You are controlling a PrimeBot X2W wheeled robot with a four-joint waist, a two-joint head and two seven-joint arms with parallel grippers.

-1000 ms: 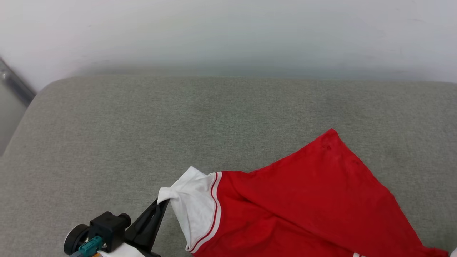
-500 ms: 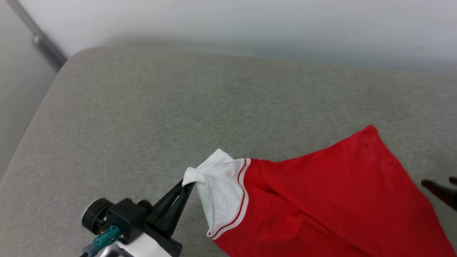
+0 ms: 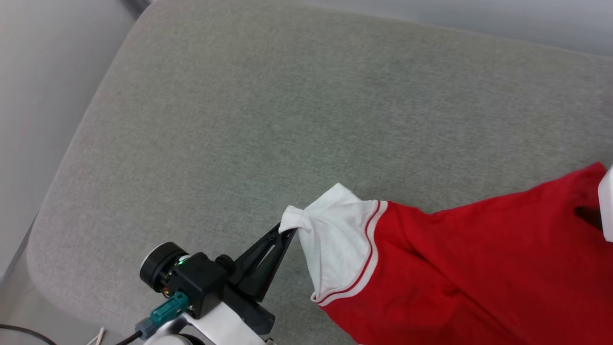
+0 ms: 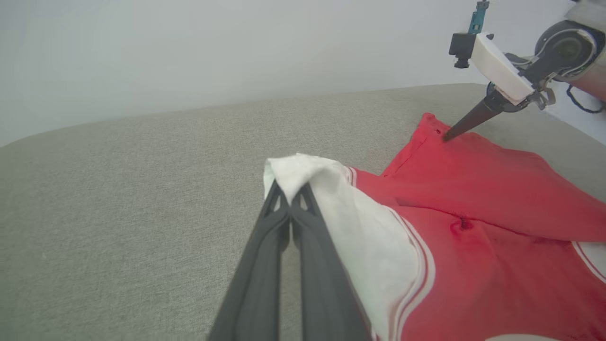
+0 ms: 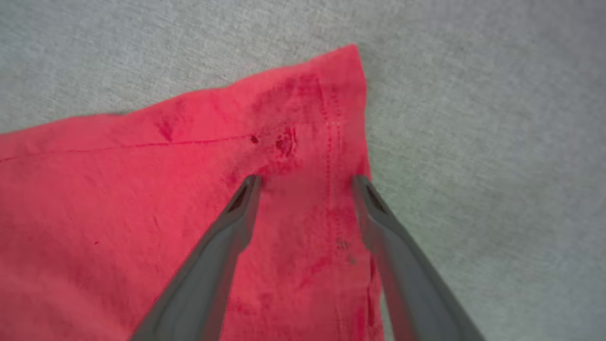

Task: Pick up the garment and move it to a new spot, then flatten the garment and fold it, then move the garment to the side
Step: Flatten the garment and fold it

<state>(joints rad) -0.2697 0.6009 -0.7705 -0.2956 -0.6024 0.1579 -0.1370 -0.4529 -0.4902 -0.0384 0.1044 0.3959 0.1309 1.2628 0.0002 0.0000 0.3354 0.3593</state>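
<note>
The garment (image 3: 479, 268) lies on the grey cushion (image 3: 268, 120), a red shirt with a white sleeve (image 3: 337, 244) edged in red-and-white trim. My left gripper (image 3: 286, 231) is shut on the tip of that white sleeve (image 4: 303, 175), lifting it into a small peak. My right gripper (image 5: 305, 179) hovers open over the red hem corner (image 5: 331, 94), its fingers straddling the stitched hem. In the left wrist view the right gripper (image 4: 446, 137) points down at that far red corner. The shirt's lettering is hidden.
The grey cushion's rounded left edge (image 3: 62, 182) drops to a pale floor (image 3: 19, 96). A light wall (image 4: 236, 47) rises behind the cushion. Bare grey fabric stretches left of and behind the shirt.
The head camera has swung down and left, shifting the whole picture. The right gripper moved to the red hem corner and now stands open over it. The left gripper keeps its hold on the sleeve.
</note>
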